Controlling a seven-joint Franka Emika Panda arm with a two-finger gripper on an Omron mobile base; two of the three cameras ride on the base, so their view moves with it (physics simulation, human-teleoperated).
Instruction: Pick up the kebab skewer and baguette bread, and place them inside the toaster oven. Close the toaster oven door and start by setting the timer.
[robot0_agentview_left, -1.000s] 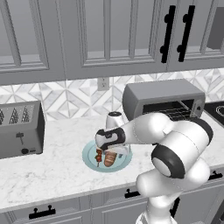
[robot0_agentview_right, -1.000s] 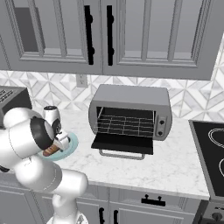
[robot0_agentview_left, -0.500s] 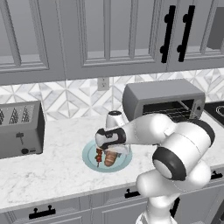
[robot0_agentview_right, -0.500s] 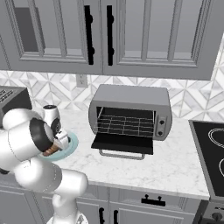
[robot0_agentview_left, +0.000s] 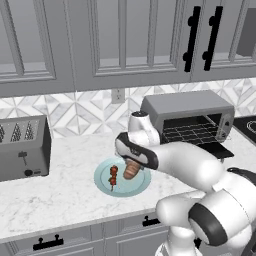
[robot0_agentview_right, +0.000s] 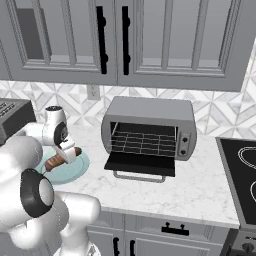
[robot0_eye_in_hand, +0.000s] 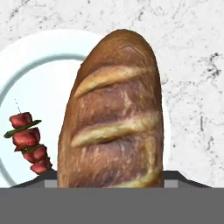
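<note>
Now, hand: the white arm's two-finger hand (robot0_agentview_left: 131, 164) sits low over the plate at the centre of the left base view, its fingers closed on the loaf.
Bread: one golden-brown crusty baguette bread (robot0_eye_in_hand: 114, 113) fills the middle of the hand view, running from the bottom edge up past the plate's far rim; in the right base view it shows at the left, slanted, just under the hand.
Skewer: one thin kebab skewer (robot0_eye_in_hand: 27, 141) threaded with red chunks and a green strip lies at the left of the hand view, beside the loaf but apart from it, free of the hand.
Plate: one round pale-blue plate (robot0_agentview_left: 104, 184) lies on the white marbled worktop (robot0_agentview_left: 60, 195), below centre in the left base view; whether the loaf touches it cannot be told.
Oven: one wide grey metal toaster oven (robot0_agentview_right: 150, 125) stands at the centre of the right base view, well apart from the plate, its wire rack showing.
Door: the dark glass toaster oven door (robot0_agentview_right: 141, 164) lies folded down flat, its silver bar handle towards the worktop's front edge.
Open room: bare worktop lies between plate and oven door.
Toaster: one grey slotted toaster (robot0_agentview_left: 22, 147) at the left edge of the left base view, well apart from the plate.
</note>
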